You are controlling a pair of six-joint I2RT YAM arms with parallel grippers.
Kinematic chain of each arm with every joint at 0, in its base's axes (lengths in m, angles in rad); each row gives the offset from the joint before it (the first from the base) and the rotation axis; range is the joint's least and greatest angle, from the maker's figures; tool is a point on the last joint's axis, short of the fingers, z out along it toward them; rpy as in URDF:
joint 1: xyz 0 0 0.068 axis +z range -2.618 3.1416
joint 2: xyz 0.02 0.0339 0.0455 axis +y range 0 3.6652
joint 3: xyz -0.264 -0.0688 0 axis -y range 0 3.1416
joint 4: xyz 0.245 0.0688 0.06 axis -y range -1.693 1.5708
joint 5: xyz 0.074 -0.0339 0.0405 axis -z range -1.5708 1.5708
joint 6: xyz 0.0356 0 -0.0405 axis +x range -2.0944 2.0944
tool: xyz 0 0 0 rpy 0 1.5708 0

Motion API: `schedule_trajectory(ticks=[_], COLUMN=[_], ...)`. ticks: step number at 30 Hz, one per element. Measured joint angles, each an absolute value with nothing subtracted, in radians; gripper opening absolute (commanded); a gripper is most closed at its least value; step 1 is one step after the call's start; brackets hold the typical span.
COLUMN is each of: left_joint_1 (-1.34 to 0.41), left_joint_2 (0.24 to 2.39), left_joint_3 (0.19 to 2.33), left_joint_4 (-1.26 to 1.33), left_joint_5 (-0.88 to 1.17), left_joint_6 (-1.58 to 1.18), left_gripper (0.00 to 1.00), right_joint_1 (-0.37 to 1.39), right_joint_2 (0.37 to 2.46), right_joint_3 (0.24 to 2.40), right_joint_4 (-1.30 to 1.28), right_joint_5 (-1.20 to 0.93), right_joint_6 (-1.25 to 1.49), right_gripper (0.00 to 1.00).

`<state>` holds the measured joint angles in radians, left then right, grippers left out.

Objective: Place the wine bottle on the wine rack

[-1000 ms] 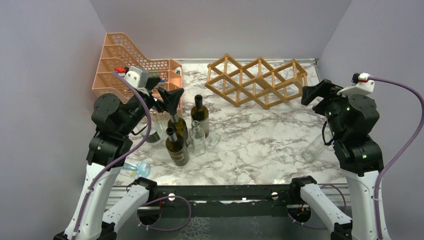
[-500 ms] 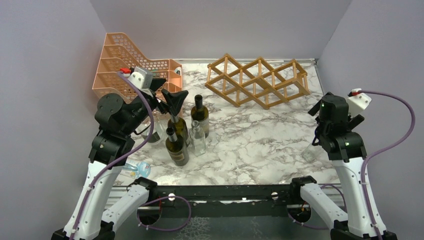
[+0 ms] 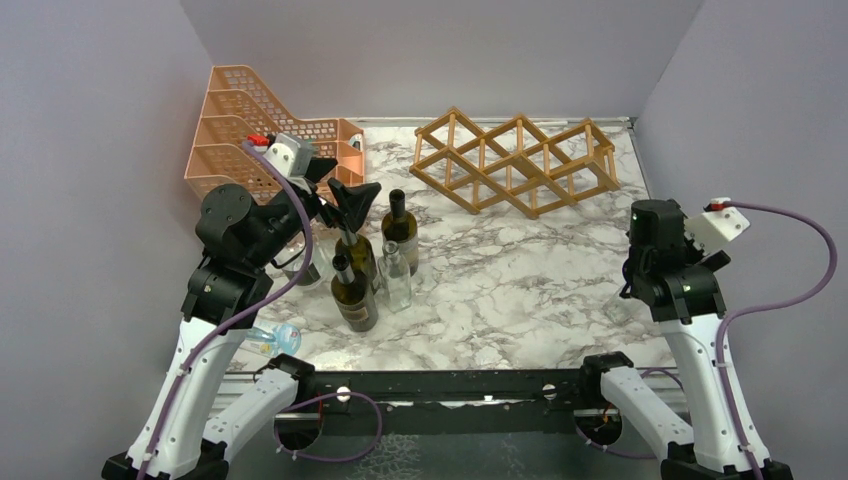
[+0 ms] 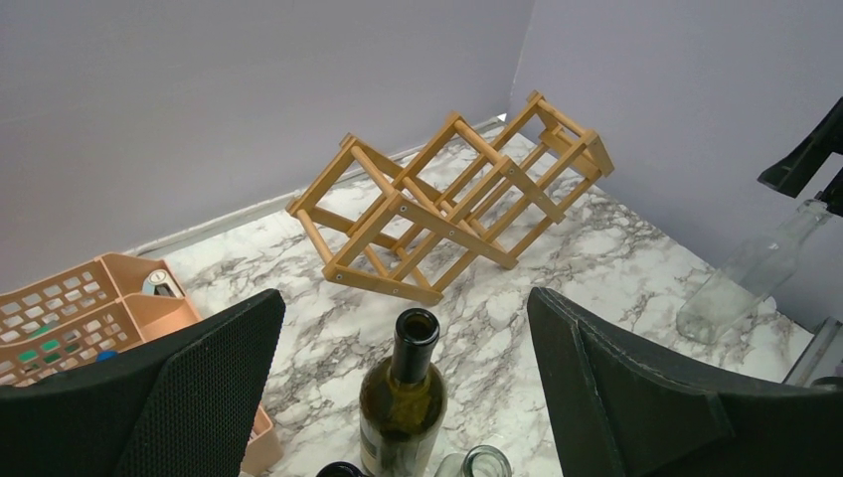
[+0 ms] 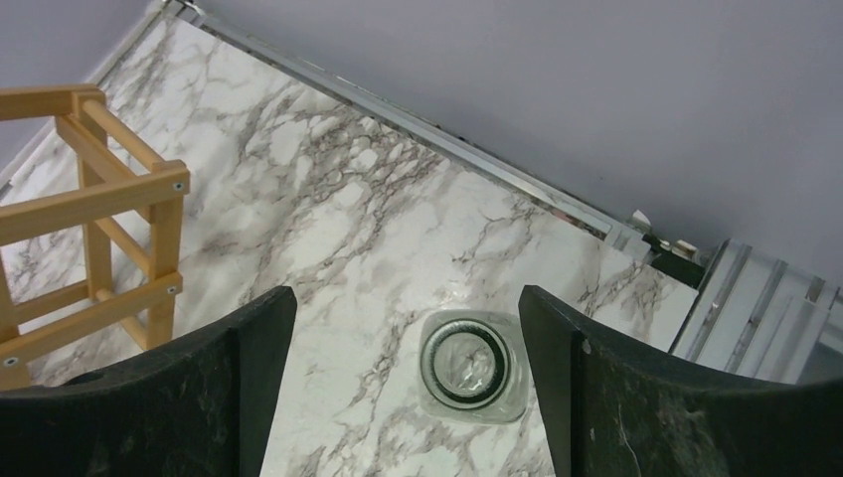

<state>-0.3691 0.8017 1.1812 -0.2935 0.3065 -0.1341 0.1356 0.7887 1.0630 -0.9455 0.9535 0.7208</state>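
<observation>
The left pincer (image 4: 403, 298) and right pincer (image 5: 408, 298) are held wide, empty; neighbouring bottles (image 3: 397, 280) could be toppled if the wine bottle (image 4: 402, 402) is gripped off-centre.

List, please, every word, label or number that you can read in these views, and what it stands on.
No text is readable.
The dark wine bottles show no legible label.
The wooden wine rack shows no marking.
The items in the orange mesh tray are too small to read.
</observation>
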Motion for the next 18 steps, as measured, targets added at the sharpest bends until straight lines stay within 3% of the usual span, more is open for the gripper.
schedule_trajectory(ticks=[4,18], left_joint_1=[-0.376,-0.38], left_joint_2=[0.805,0.894], left_joint_3=[1.181,1.288], left_joint_4=[-0.293,-0.336], left_joint_5=[0.326,0.443], left_joint_6=[-0.135,-0.169], left_gripper=[0.99,0.99], right_joint_1=[0.136,0.134], right_joint_2=[0.771,0.742], right_joint_3=[1.01,0.927], right_joint_4=[-0.971,-0.977], right_joint_5=[0.956,0.982], right_joint_6=[0.772,0.837], right_gripper=[0.75,0.02])
